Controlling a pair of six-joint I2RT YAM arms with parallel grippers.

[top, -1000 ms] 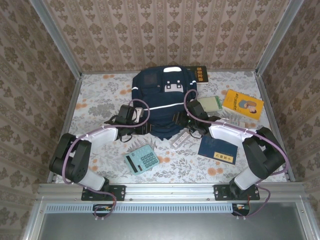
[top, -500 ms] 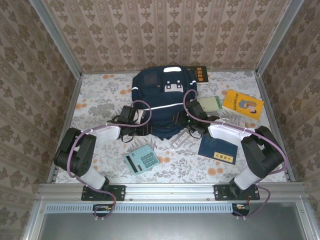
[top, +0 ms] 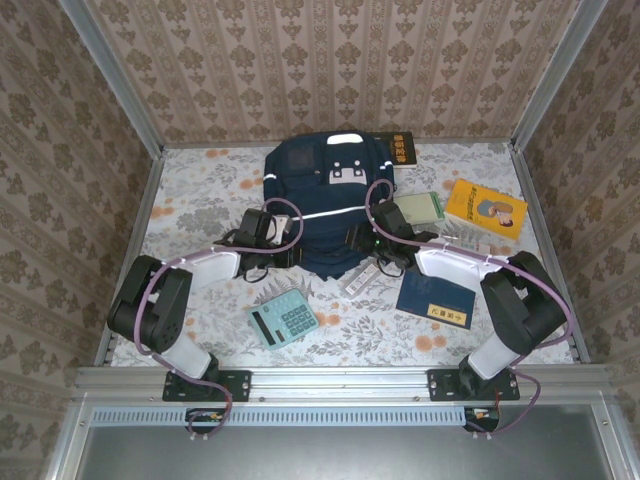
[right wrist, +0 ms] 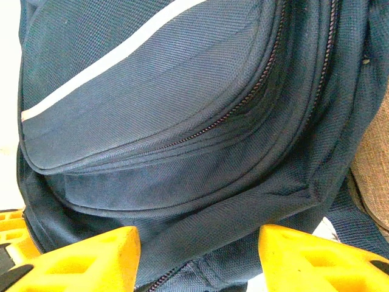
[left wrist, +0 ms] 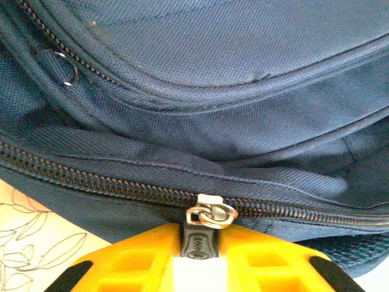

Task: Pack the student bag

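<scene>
The student bag (top: 320, 195) is a navy backpack with a white stripe (right wrist: 109, 61), lying flat in the middle of the table. My left gripper (top: 290, 253) is at the bag's near left edge. In the left wrist view it (left wrist: 199, 258) is closing on the black zipper pull (left wrist: 199, 243), which hangs from a metal slider (left wrist: 211, 214) on the closed zipper. My right gripper (top: 368, 240) is at the bag's near right edge. It (right wrist: 200, 258) stands open, and its yellow fingers (right wrist: 79, 258) flank a ridge of bag fabric (right wrist: 200, 194) without pinching it.
A teal calculator (top: 283, 320) lies in front of the bag and a dark blue booklet (top: 435, 297) sits at the near right. A yellow book (top: 486, 205) and a green card (top: 420, 209) lie to the right. A black book (top: 398, 149) is behind the bag.
The left gripper is closing onto the zipper pull, and its arm has moved only slightly. The right gripper has barely moved.
</scene>
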